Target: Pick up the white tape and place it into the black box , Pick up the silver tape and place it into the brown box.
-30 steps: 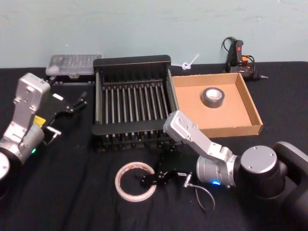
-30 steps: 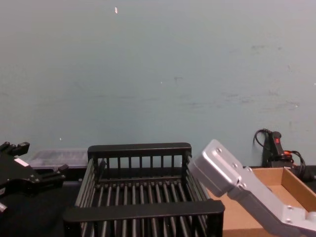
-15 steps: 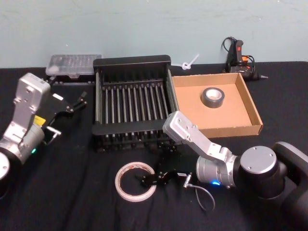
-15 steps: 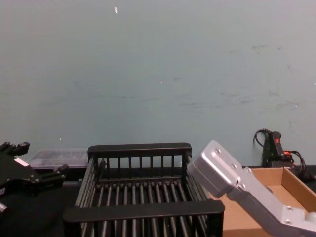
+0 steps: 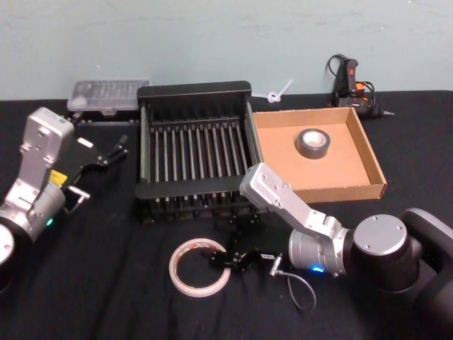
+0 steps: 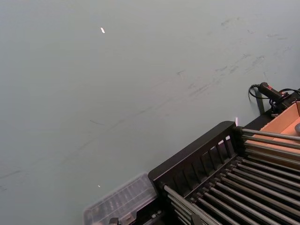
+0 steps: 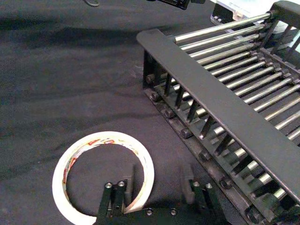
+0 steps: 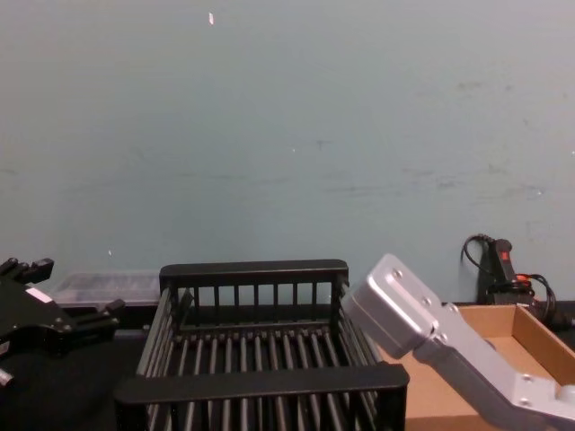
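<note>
The white tape point(image 5: 199, 266) lies flat on the black cloth in front of the black box point(image 5: 192, 188). My right gripper point(image 5: 222, 257) is low at the roll's right side and partly open. In the right wrist view one finger point(image 7: 114, 199) is inside the white tape point(image 7: 79, 152) ring and the other finger point(image 7: 193, 193) outside it, with the roll's rim between them. The silver tape point(image 5: 312, 143) rests in the brown box point(image 5: 341, 190), to the right of the black box. My left gripper point(image 5: 107, 153) is parked open, left of the black box.
A clear plastic case point(image 5: 107, 94) sits behind the left arm. A glue gun point(image 5: 350, 79) and a white zip tie point(image 5: 277, 93) lie at the table's back. A thin cable loop point(image 5: 302, 289) trails below the right wrist. The black box's near rim point(image 7: 211, 98) is close to the right gripper.
My right gripper has begun to close, and its fingers now stand over the roll's right rim. The left arm and both tapes have not moved.
</note>
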